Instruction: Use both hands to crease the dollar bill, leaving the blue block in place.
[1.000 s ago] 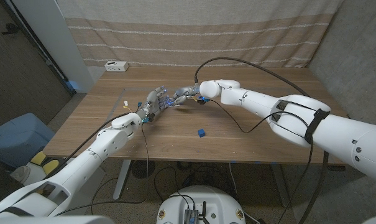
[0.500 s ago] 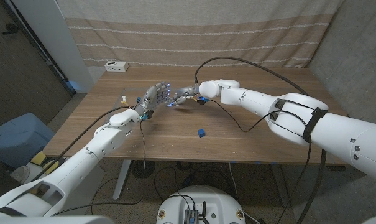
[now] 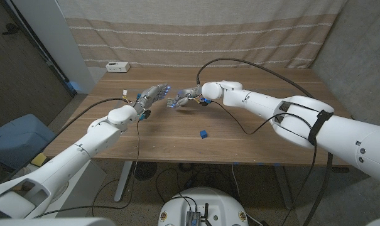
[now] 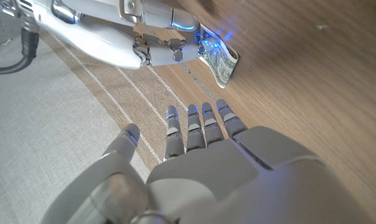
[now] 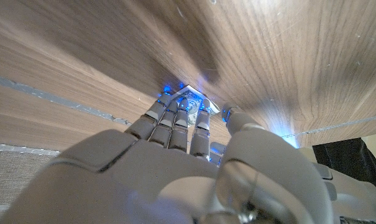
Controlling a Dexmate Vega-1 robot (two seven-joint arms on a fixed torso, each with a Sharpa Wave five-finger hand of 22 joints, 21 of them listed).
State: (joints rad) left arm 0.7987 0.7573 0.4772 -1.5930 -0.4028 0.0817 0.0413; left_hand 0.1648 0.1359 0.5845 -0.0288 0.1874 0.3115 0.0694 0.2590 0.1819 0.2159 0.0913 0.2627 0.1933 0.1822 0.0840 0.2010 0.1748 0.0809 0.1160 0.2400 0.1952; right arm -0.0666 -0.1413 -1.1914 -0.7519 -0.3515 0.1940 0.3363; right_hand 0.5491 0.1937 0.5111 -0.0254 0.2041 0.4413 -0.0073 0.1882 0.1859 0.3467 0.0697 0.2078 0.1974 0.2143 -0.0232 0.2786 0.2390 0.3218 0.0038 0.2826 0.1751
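I am seeing the dollar bill (image 4: 224, 64) sitting between my two hands near the middle of the table (image 3: 252, 135), pinched by the right hand (image 3: 184, 96). The left hand (image 3: 151, 96) is hanging just left of it, apart. The block (image 3: 203, 134) is lying nearer me, well apart, and the box (image 3: 117, 66) is sitting at the far left edge.

Tabletop (image 3: 177, 141): brown wood with lines in it.
Curtain (image 3: 196, 31): tan with pale stripes, hanging behind.
White box (image 3: 117, 66): at the far corner.
Floor (image 3: 102, 188): grey, with black cables.
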